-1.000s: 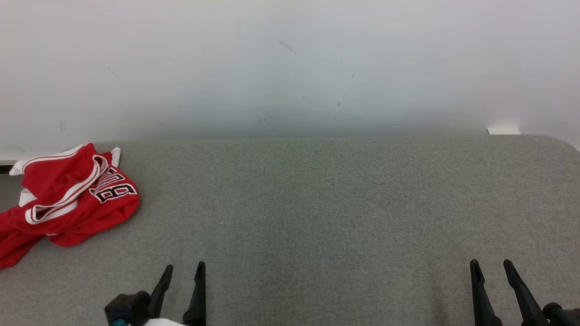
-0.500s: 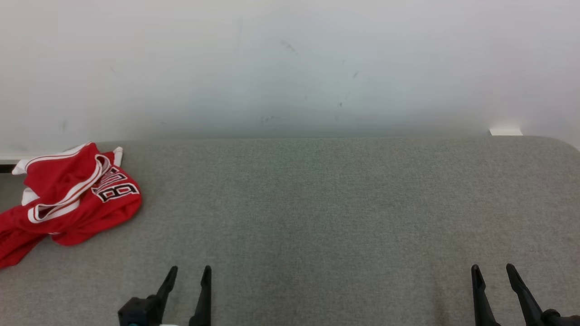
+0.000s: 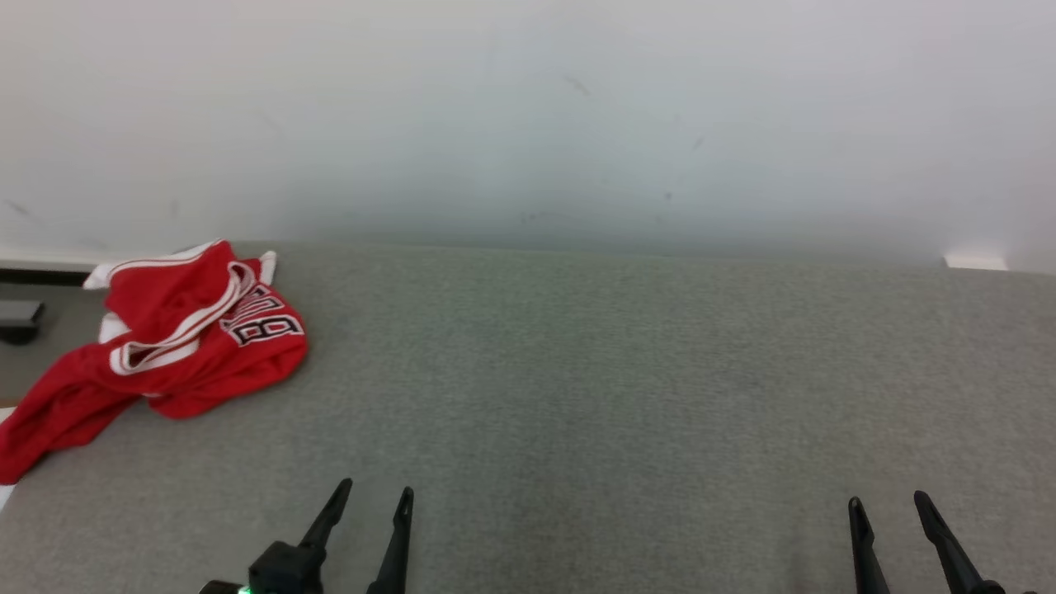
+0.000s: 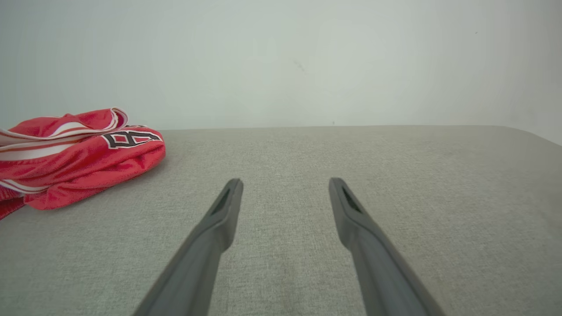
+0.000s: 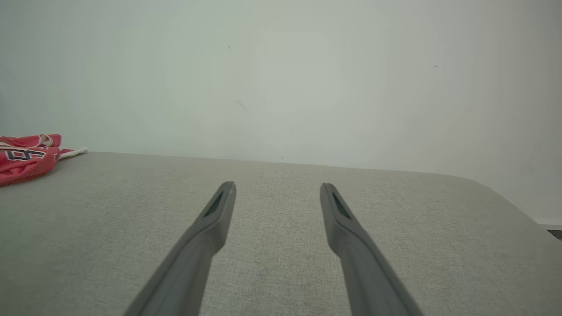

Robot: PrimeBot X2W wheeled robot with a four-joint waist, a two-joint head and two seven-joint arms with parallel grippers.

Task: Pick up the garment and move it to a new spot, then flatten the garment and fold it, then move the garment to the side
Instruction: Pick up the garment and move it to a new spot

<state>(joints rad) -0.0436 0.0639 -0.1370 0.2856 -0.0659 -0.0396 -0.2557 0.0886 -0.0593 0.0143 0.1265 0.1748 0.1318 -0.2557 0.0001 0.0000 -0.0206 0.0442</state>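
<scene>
Crumpled garment [image 3: 177, 338], far-left — well beyond left gripper [image 3: 376, 488] (spread)

The garment [image 3: 194, 342] was a red sports jersey with white bands edged in thin red stripes and black characters outlined in white, one of which read as an 8 seen upside down in the head view. It lay crumpled in a low heap, not folded, on the grey fabric-covered bench [image 3: 577, 396], at the far left and close to the back edge. The banded trim curled across the top of the heap in a loop, and bits of white cloth stuck out at its back. A loose tail of red cloth trailed from the heap toward the near left, reaching the bench's left edge
</scene>
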